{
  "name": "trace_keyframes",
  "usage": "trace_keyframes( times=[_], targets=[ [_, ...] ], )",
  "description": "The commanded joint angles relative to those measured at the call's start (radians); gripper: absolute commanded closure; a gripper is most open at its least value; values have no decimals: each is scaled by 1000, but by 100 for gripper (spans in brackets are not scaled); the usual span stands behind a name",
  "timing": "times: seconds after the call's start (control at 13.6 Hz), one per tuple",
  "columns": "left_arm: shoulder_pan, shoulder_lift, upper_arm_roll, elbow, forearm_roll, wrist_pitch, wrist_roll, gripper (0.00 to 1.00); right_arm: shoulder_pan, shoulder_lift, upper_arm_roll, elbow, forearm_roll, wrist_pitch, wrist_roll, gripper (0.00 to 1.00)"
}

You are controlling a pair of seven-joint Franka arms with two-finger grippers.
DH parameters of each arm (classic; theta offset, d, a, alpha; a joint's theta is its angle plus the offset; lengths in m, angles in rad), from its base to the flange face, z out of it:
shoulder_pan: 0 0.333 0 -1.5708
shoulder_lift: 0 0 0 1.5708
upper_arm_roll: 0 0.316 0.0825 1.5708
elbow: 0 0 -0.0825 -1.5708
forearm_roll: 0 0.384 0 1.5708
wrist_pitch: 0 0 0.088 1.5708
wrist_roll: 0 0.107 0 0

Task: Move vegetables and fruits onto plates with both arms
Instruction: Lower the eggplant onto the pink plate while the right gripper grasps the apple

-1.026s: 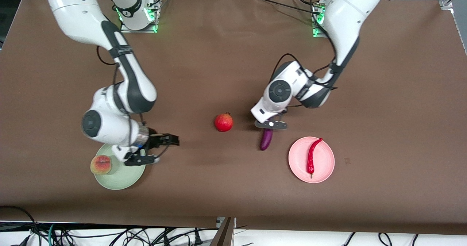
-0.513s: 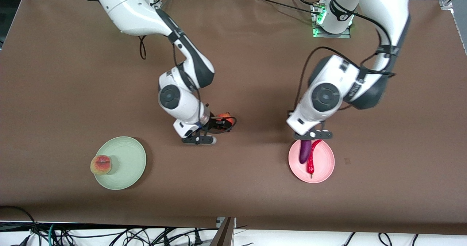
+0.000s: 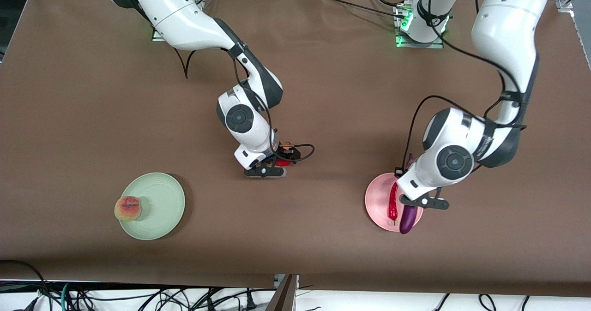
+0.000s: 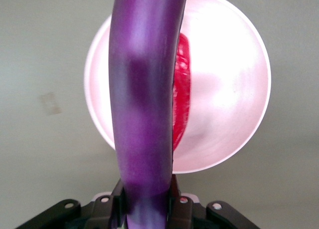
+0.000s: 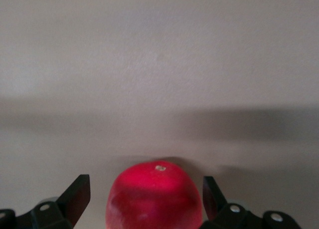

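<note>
One fruit is settled: the peach (image 3: 127, 208) sits at the rim of the green plate (image 3: 161, 205), well apart from either end effector. The right end effector (image 3: 277, 159) is spread wide and brackets the pomegranate (image 5: 154, 195), which rests on the tabletop (image 3: 92, 117) between its fingers, not yet gripped or lifted; I judge that fruit's move to the green plate is what is left on this side. The chili pepper (image 3: 393, 203) already lies on the pink plate (image 3: 376, 195). Just beside it, the left end effector (image 3: 422, 202) is clamped narrow on the eggplant (image 3: 407, 220), held over the plate's edge, so only its release appears to remain there.
</note>
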Motion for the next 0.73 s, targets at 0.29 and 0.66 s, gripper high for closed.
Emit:
trace_keyframes(
  times=[0.29,0.66],
  targets=[
    [-47,64,-10,27,-35,-11,1,100,32,25,-8,-16,-63,8,16,61],
    [-31,72,-4,34,-38,-10,3,0,-7,-46,-74,29,-73,-101,-19,72]
  ],
)
